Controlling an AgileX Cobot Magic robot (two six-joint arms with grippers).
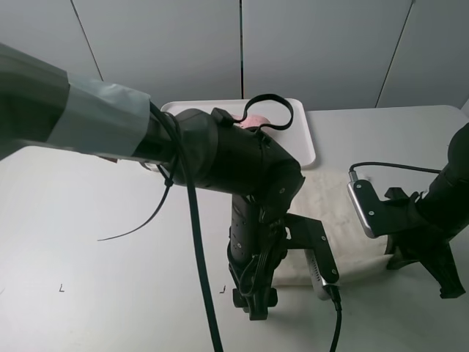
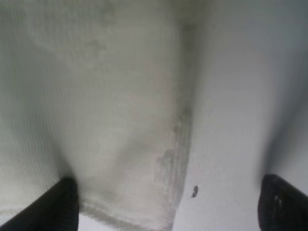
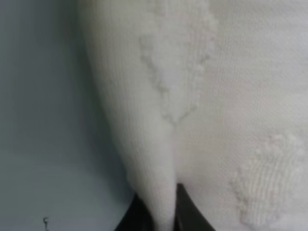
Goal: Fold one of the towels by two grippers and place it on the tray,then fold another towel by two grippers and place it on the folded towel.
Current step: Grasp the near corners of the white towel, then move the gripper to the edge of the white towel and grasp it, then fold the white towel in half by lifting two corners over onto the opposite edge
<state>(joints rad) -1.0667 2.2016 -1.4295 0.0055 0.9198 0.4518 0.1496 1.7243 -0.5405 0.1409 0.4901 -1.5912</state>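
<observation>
The soft cream-white terry cloth towel point(image 1: 338, 220) lies spread on the pale grey table point(image 1: 110, 279), right of centre in the high view. It is not yet on the tray.

At its 4 o'clock edge the right black claw-fingered gripper point(image 1: 438, 273) is pinched tight. In the right wrist view a raised ridge of cream towel point(image 3: 159, 144) runs down between its closed fingertips point(image 3: 161, 215).

At the towel's 7 o'clock corner the left black claw-fingered gripper point(image 1: 253, 302) points down with its jaws wide and holds nothing. In the left wrist view one finger point(image 2: 57, 204) sits over the towel's hemmed corner point(image 2: 120, 125) and the other point(image 2: 284, 204) over bare table.

At about 11 o'clock from the towel sits the flat white rectangular plastic tray point(image 1: 306, 141). On it is a bit of the soft pink terry cloth towel point(image 1: 255, 120), mostly hidden behind the left arm.
</observation>
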